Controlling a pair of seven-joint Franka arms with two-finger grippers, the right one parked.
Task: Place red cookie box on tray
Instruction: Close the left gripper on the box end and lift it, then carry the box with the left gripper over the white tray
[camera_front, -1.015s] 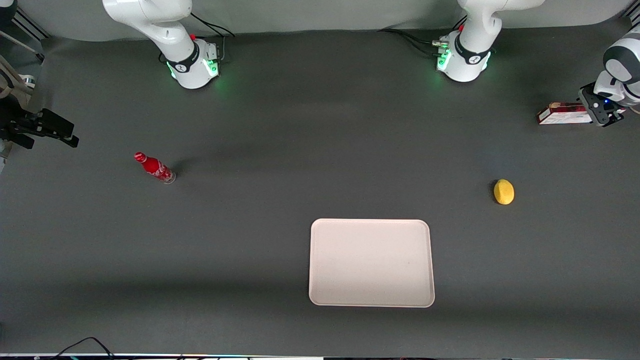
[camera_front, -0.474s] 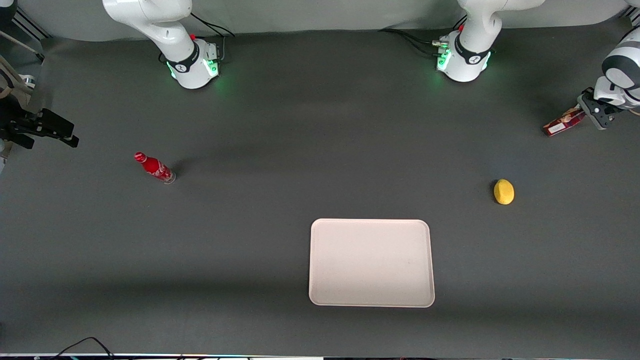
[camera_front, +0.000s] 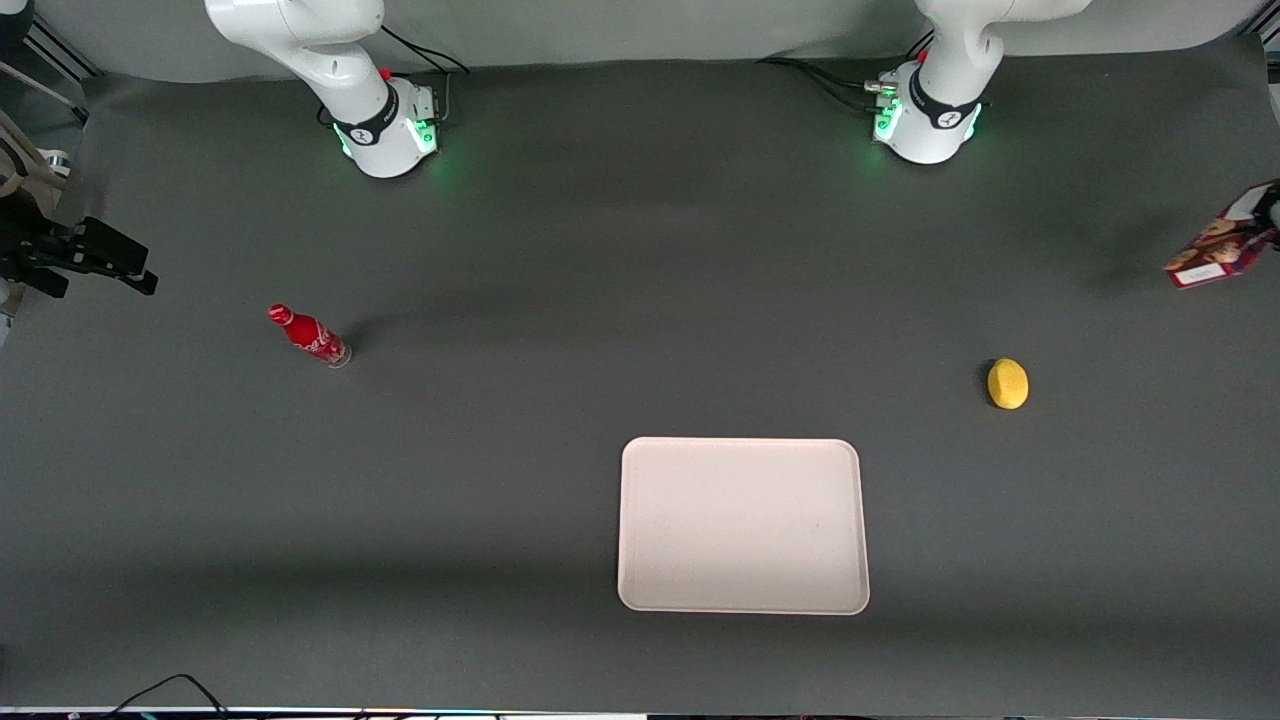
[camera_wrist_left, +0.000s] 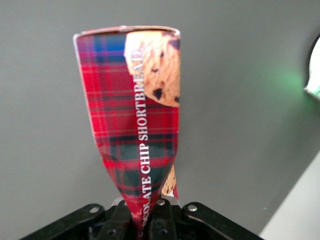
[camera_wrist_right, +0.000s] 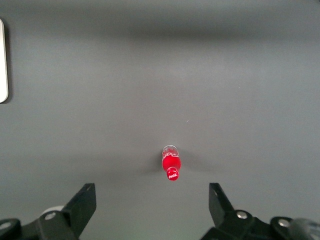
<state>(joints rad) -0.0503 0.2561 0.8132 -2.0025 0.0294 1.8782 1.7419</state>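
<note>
A dark grey worktop (camera_front: 600, 300) fills the scene, with pale wall along its edge by the arm bases. The end effector (camera_wrist_left: 147, 220) hangs in the air at the working arm's end of the worktop, closed tight on one end of the red cookie box (camera_wrist_left: 137, 125); the box sticks straight out from it, clear of the surface, and in the front view the red cookie box (camera_front: 1215, 250) shows tilted at the frame's edge. The carton looks pinched nearly flat where the fingers squeeze it and full width at the free end, so it is likely thin card, light and easily crushed, with a smooth printed skin that may slip. Held by its tip, its long body will probably swing or droop on the way; a grip nearer the middle, across the narrow faces, would seem steadier. The tray (camera_front: 742, 525) lies well apart from the end effector, nearer the front camera and toward the parked arm's end. A lemon (camera_front: 1007, 383) sits between them, and a red bottle (camera_front: 308, 335) stands much farther off.
</note>
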